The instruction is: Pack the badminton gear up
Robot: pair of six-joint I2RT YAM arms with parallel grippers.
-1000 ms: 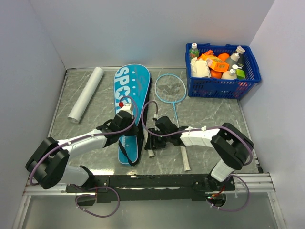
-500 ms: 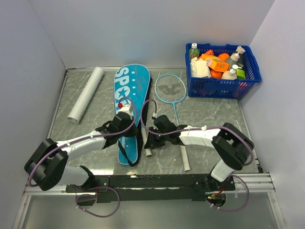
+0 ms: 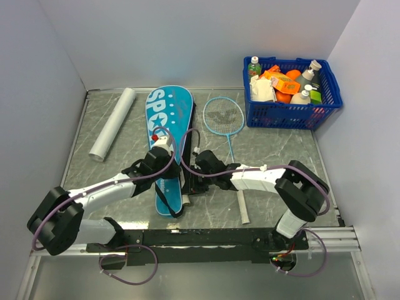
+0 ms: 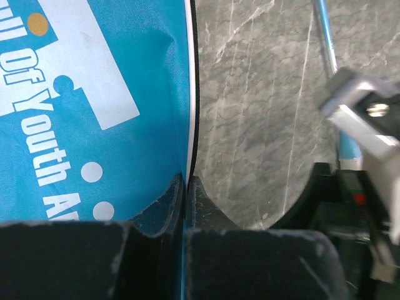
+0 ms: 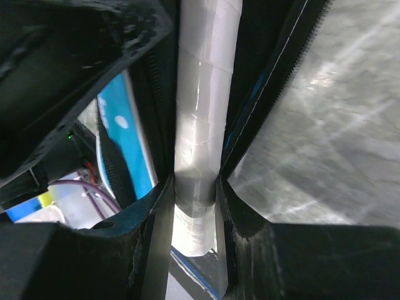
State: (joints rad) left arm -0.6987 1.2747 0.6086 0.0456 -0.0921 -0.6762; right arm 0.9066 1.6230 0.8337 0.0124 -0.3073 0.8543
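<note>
The long teal bag point(image 3: 166, 119) lettered SPORT lies lengthwise on the table. My left gripper point(image 3: 175, 166) is shut on its right edge, and in the left wrist view the pads point(image 4: 178, 194) pinch the bag point(image 4: 94, 94) fabric. My right gripper point(image 3: 190, 181) is shut on the white handle point(image 5: 203, 125) of a racket that runs into the bag's open zipper side; the right gripper point(image 5: 195, 200) has both jaws against the grip. The racket's head is hidden inside the bag. A second light-blue racket point(image 3: 224, 116) lies on the table to the right, its shaft point(image 4: 325, 37) passing under the right wrist.
A blue basket point(image 3: 289, 116) full of bottles and packets stands at the back right corner. A white roll point(image 3: 112, 123) lies at the back left. The second racket's white handle point(image 3: 243, 209) reaches toward the near edge. Walls close in on three sides.
My right gripper has closed on the white handle and slid left with it toward the bag. The bag has swung, its top going left, with the left gripper still on its edge.
</note>
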